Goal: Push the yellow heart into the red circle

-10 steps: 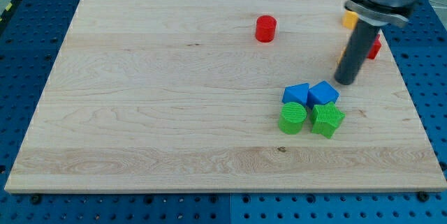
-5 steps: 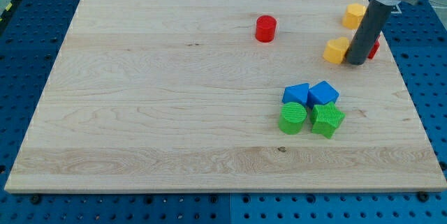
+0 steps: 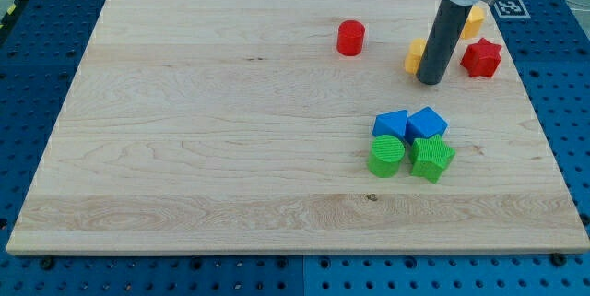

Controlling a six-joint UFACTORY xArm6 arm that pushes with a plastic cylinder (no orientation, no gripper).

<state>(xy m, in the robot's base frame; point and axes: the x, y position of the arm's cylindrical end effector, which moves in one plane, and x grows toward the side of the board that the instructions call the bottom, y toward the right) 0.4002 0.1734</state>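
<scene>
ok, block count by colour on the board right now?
Red: 2, circle and star
Yellow: 2, one beside my tip, one behind the rod
Blue: 2
Green: 2
Total: 8

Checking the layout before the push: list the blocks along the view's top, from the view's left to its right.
red circle → yellow heart, with my tip touching its right side → red star. The other yellow block behind the rod overlaps, so it is left out.
</scene>
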